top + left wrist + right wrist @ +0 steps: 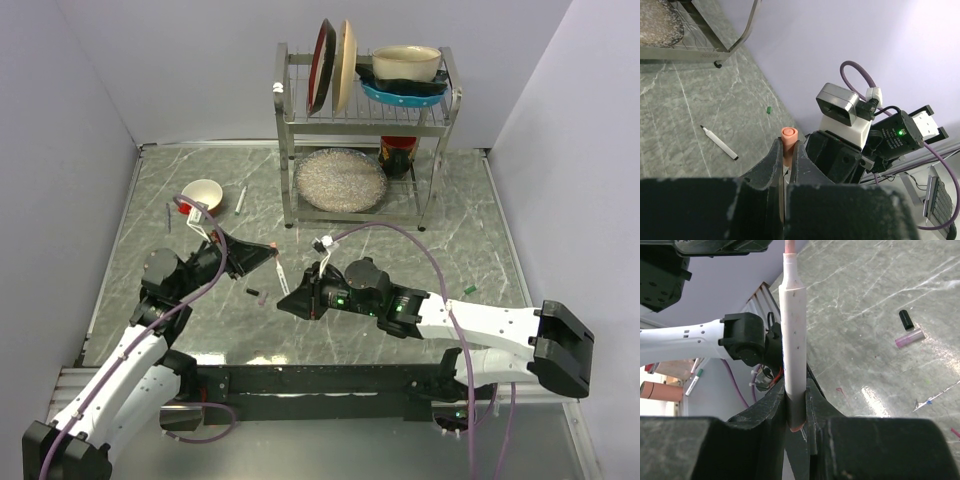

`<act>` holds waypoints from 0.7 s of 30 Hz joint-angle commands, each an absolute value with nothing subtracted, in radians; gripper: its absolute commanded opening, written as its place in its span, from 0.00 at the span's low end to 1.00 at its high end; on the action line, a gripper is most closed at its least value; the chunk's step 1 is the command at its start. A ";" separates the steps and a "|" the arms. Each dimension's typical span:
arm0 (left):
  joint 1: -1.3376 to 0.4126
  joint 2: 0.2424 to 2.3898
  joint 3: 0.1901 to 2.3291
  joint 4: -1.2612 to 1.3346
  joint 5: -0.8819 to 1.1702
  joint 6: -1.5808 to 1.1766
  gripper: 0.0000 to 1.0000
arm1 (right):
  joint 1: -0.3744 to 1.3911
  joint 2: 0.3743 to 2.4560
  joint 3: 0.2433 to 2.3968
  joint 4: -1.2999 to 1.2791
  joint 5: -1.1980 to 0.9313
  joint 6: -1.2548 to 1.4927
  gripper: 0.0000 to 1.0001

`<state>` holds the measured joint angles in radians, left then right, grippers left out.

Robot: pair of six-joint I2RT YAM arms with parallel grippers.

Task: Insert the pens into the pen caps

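Note:
My left gripper (262,252) is shut on a reddish pen cap (789,136), whose end sticks out past the fingertips in the left wrist view. My right gripper (291,298) is shut on the lower end of a white pen (792,330). The pen's reddish tip points at the left gripper and lies very close to the cap (272,246); whether it is inside is hidden. A second white pen (719,142) lies on the table. A small green cap (769,109) lies beyond it, also in the top view (469,290).
A dark stub (905,319) and a purple piece (910,338) lie on the table under the grippers. A white bowl (203,193) and another marker (241,198) sit at the back left. A dish rack (365,140) with plates stands at the back.

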<state>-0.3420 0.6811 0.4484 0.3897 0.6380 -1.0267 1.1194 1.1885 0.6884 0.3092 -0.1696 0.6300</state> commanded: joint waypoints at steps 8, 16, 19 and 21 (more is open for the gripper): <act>-0.347 0.647 0.437 0.374 0.647 -0.986 0.01 | 1.124 1.216 0.752 0.334 -0.132 0.623 0.00; -0.347 0.611 0.429 0.299 0.632 -0.950 0.01 | 1.126 1.209 0.768 0.322 -0.115 0.617 0.00; -0.347 0.604 0.443 0.261 0.621 -0.928 0.01 | 1.124 1.212 0.779 0.315 -0.115 0.614 0.00; -0.347 0.598 0.448 0.244 0.620 -0.914 0.01 | 1.127 1.212 0.784 0.313 -0.109 0.615 0.00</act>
